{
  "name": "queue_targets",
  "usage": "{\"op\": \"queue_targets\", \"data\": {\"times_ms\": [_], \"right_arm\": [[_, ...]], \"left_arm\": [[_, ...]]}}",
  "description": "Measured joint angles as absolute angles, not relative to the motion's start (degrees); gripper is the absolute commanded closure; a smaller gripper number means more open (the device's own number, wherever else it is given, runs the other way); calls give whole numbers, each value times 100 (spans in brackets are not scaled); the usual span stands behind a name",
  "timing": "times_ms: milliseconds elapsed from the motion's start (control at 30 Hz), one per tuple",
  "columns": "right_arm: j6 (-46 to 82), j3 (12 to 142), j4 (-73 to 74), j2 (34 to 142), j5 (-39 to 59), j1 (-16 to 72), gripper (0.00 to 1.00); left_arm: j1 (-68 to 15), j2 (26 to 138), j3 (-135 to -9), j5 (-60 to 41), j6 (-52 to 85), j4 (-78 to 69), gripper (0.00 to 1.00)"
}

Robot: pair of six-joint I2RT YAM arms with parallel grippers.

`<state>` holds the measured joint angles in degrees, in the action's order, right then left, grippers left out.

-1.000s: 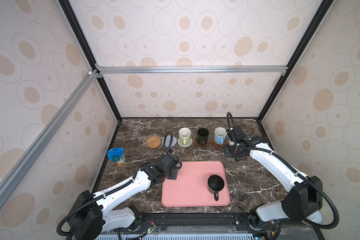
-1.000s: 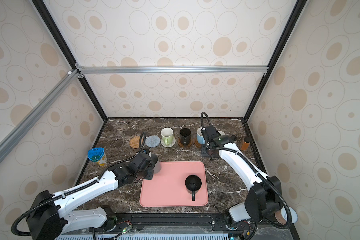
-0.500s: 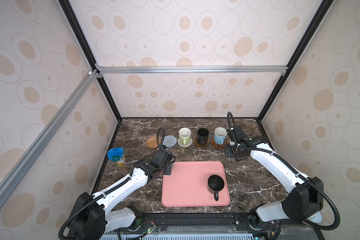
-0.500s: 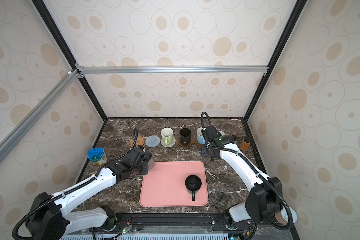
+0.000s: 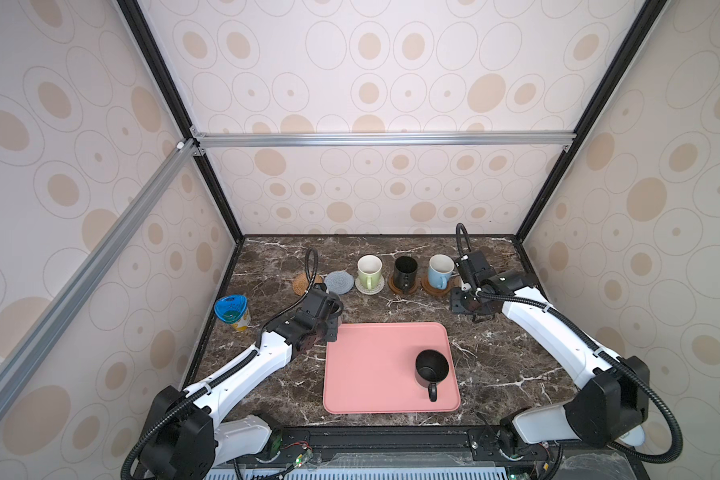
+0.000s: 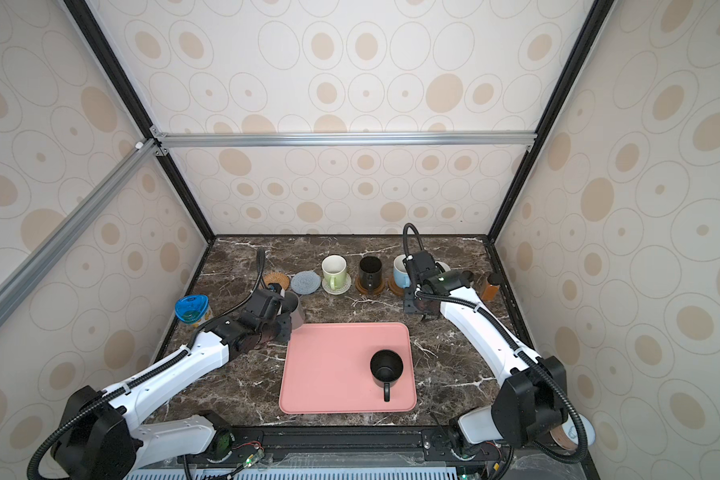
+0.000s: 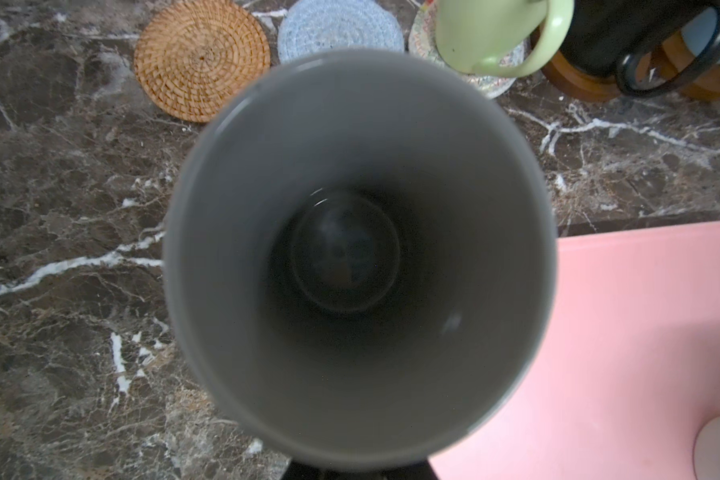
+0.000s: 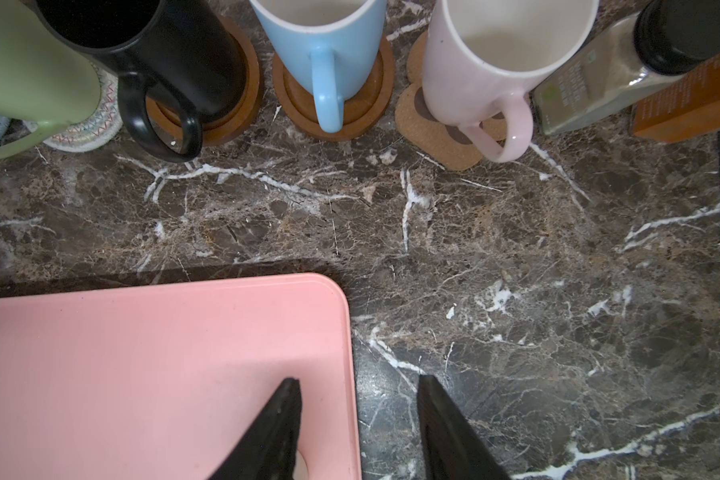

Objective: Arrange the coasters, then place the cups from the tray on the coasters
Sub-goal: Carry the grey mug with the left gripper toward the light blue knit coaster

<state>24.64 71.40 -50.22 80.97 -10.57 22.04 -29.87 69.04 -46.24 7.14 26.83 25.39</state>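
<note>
**Left claw grips a grey mug beside the pink tray; right claw hangs open**

Seen from above, a dark marble table (image 5: 495,365) stands inside a booth with spotted walls. A row of coasters runs along the back.

From the left, the row is:
- a tan rattan coaster (image 5: 300,286), bare
- a blue-grey coaster (image 5: 339,281), bare
- a cream coaster (image 5: 371,289) under a green mug (image 5: 369,269)
- a brown wooden coaster (image 5: 393,286) under a black mug (image 5: 405,269)
- a second wooden coaster (image 5: 429,291) under a blue mug (image 5: 440,269)

In the right wrist view, a pink mug (image 8: 495,54) stands on a paw-shaped coaster (image 8: 437,129), just beside the blue mug.

The tray (image 5: 371,374) lies in front of the row, near the table's front edge. A second black mug (image 5: 431,368) stands upright on its right half, with the handle pointing to the front.

The left claw (image 6: 284,312) is clenched on a grey mug (image 6: 295,309). It holds the mug over the marble, just beside the tray's far left corner and in front of the blue-grey coaster. In the left wrist view, the mug's open mouth and dark inside fill the middle of the picture.

The right claw (image 8: 356,428) is released, its two fingers apart with nothing between them. In the right wrist view, one finger shows over the tray's far right corner and the other over marble.
</note>
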Motion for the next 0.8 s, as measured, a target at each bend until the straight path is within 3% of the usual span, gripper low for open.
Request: {"op": "queue_targets", "data": {"times_ms": [800], "right_arm": [[2536, 7140, -5142, 7968, -1188, 2204, 51]], "left_arm": [[-2040, 8401, -5712, 266, 2040, 1686, 93]]}}
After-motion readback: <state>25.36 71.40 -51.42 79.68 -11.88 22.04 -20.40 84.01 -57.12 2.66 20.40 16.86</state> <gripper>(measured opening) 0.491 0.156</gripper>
